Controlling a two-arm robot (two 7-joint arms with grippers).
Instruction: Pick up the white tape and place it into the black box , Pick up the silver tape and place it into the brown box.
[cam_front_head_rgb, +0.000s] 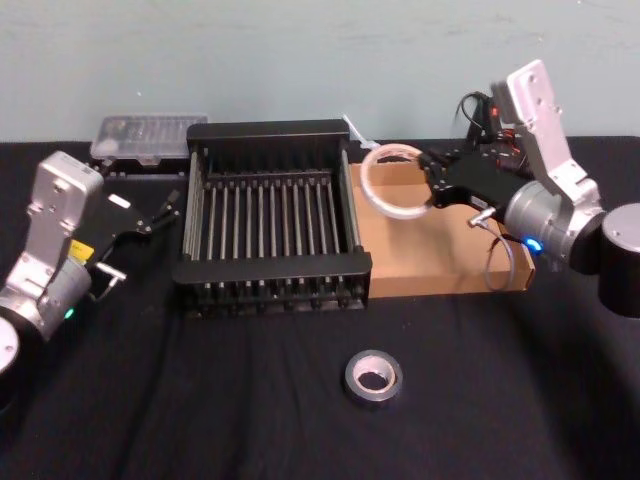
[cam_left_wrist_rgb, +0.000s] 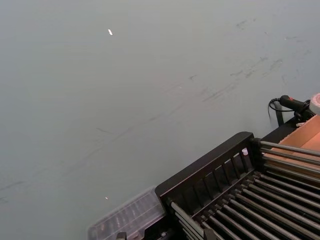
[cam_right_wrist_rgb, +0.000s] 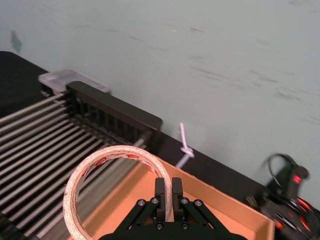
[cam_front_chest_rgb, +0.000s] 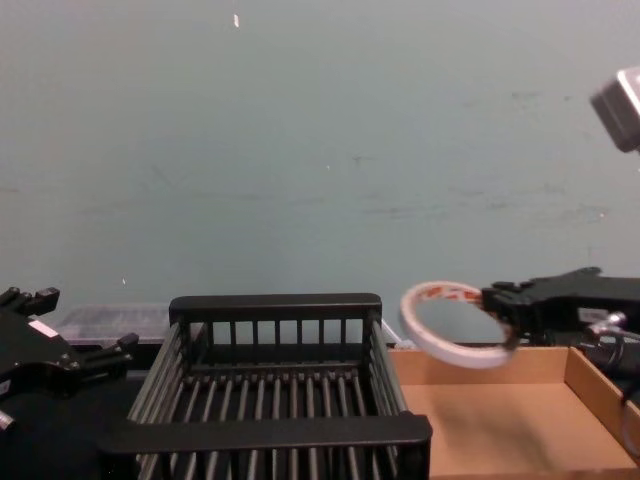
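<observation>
The white tape, a thin whitish ring with red print inside, hangs in the air with my right gripper shut on its wall; in the right wrist view the fingers pinch it. The ring hovers over the back left corner of the brown box, beside the right rim of the black box. In the chest view the white tape is above rim height. The silver tape lies flat on the black cloth in front of both boxes. My left gripper rests open, left of the black box.
A clear plastic case lies behind the black box at the back left, against the wall. A white zip tie sticks up behind the two boxes. Cables hang on my right arm above the brown box.
</observation>
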